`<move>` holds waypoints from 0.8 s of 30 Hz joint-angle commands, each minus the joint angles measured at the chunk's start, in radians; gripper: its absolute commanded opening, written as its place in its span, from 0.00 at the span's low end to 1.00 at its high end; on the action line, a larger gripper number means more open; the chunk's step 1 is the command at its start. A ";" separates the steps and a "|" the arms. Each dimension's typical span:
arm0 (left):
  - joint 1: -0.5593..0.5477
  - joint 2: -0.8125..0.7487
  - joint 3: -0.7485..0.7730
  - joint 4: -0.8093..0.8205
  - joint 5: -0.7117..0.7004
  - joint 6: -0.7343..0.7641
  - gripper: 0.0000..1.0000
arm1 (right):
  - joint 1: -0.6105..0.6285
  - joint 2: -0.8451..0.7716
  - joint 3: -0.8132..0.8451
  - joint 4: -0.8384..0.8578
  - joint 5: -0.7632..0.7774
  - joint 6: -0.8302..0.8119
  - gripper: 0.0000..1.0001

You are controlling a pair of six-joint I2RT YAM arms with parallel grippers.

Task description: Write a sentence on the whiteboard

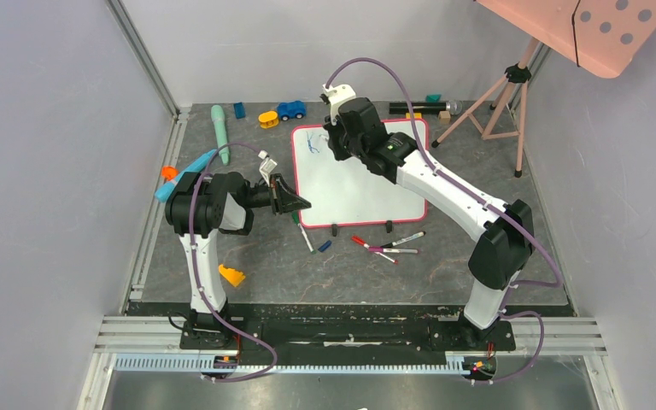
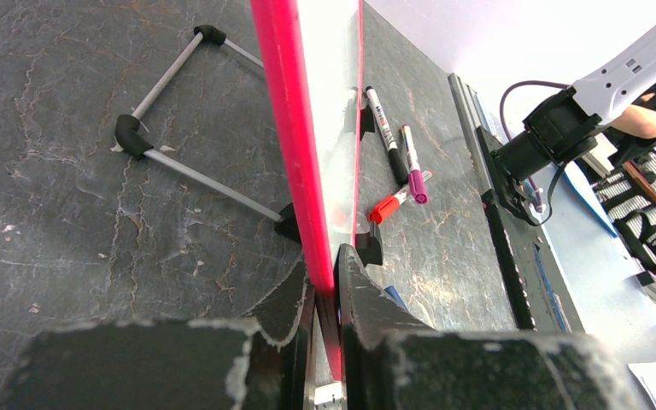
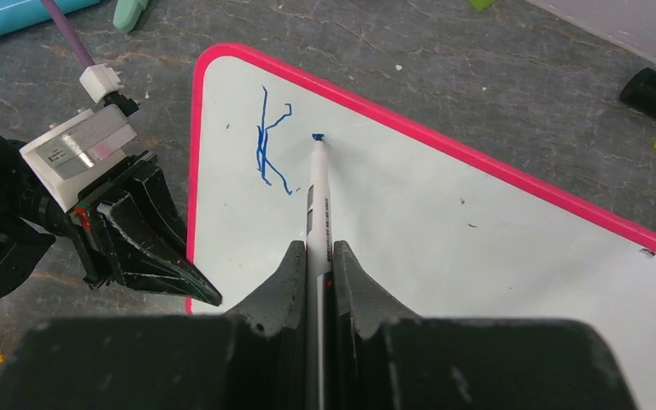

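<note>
The whiteboard [image 1: 354,184] with its pink-red frame lies tilted on the mat; it also shows in the right wrist view [image 3: 444,222] and edge-on in the left wrist view [image 2: 286,128]. My left gripper [image 1: 295,203] [image 2: 326,295] is shut on the board's left frame edge. My right gripper [image 1: 335,143] [image 3: 317,252] is shut on a blue marker [image 3: 317,196], whose tip touches the board just right of a single blue handwritten letter, the start of the sentence [image 3: 271,141] [image 1: 313,145], near the board's top left corner.
Loose markers [image 1: 389,246] lie in front of the board, and one [image 1: 305,235] at its lower left. Toys [image 1: 290,109] and a green tool [image 1: 219,132] sit at the back. A tripod [image 1: 500,107] carries a salmon dotted panel [image 1: 598,30] at back right. An orange wedge [image 1: 231,275] lies near the left base.
</note>
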 commanded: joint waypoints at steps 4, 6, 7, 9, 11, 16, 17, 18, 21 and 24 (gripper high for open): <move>-0.001 0.022 -0.001 0.075 0.038 0.126 0.02 | -0.004 0.004 0.042 0.012 -0.026 0.001 0.00; -0.001 0.021 -0.001 0.075 0.038 0.126 0.02 | -0.003 -0.003 0.053 0.017 -0.029 -0.005 0.00; -0.001 0.021 -0.001 0.075 0.038 0.126 0.02 | -0.003 -0.005 0.059 0.015 -0.032 -0.005 0.00; -0.001 0.021 0.000 0.075 0.038 0.125 0.02 | -0.004 -0.013 0.063 0.020 -0.034 -0.007 0.00; -0.001 0.020 -0.001 0.075 0.038 0.126 0.02 | -0.004 -0.024 0.057 0.026 -0.035 -0.009 0.00; -0.001 0.020 -0.001 0.075 0.039 0.127 0.02 | -0.003 -0.038 0.033 0.028 -0.034 -0.010 0.00; -0.003 0.021 -0.001 0.075 0.039 0.127 0.02 | -0.003 -0.041 0.026 0.027 -0.033 -0.010 0.00; -0.001 0.021 -0.001 0.075 0.039 0.126 0.02 | -0.003 -0.043 0.018 0.027 -0.033 -0.010 0.00; -0.001 0.021 -0.001 0.075 0.039 0.126 0.02 | -0.003 -0.055 -0.007 0.028 -0.030 -0.005 0.00; -0.002 0.021 -0.001 0.075 0.039 0.127 0.02 | -0.004 -0.069 -0.031 0.033 -0.025 -0.006 0.00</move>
